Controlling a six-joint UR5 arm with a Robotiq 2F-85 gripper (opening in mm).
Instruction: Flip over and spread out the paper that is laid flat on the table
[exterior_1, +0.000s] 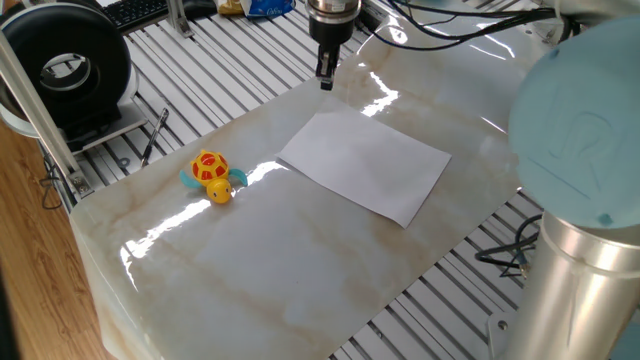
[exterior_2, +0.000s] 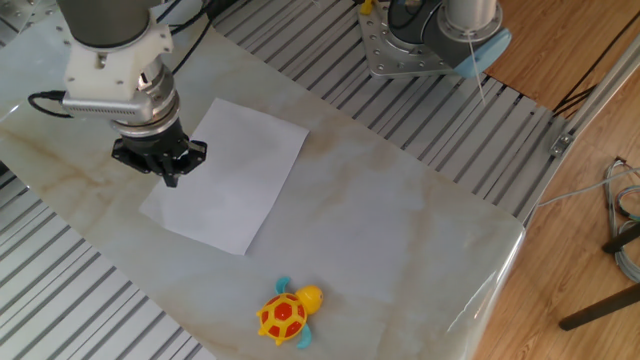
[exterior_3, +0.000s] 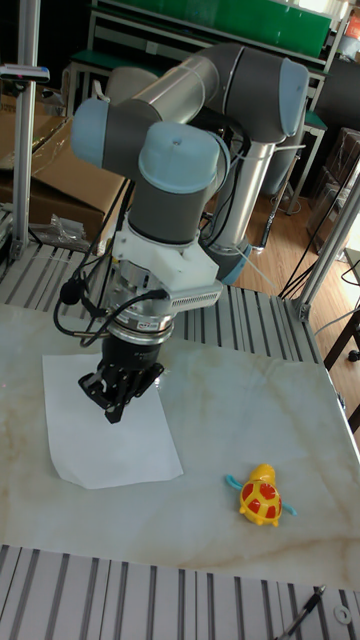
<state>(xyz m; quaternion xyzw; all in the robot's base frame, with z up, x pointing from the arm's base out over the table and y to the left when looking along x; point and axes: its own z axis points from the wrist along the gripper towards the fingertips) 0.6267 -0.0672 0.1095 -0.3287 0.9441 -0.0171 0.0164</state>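
Observation:
The white paper (exterior_1: 365, 165) (exterior_2: 230, 175) (exterior_3: 110, 430) lies flat on the glossy marble table (exterior_1: 280, 270) (exterior_2: 400, 230) (exterior_3: 230, 400). My gripper (exterior_1: 326, 78) (exterior_2: 168, 178) (exterior_3: 113, 410) points straight down and hangs above the sheet's edge farthest from the turtle. Its fingers are pressed together into a point, shut on nothing. The tips look clear of the paper, with no corner lifted. The whole sheet shows, apart from the part behind the gripper in the tall fixed view.
A yellow and orange toy turtle (exterior_1: 210, 175) (exterior_2: 285, 315) (exterior_3: 262, 497) sits on the table away from the paper. Ribbed grey metal framing (exterior_1: 230, 60) surrounds the slab. A black round device (exterior_1: 65, 65), a keyboard (exterior_1: 135, 10) and the arm's base (exterior_2: 425, 40) stand around it.

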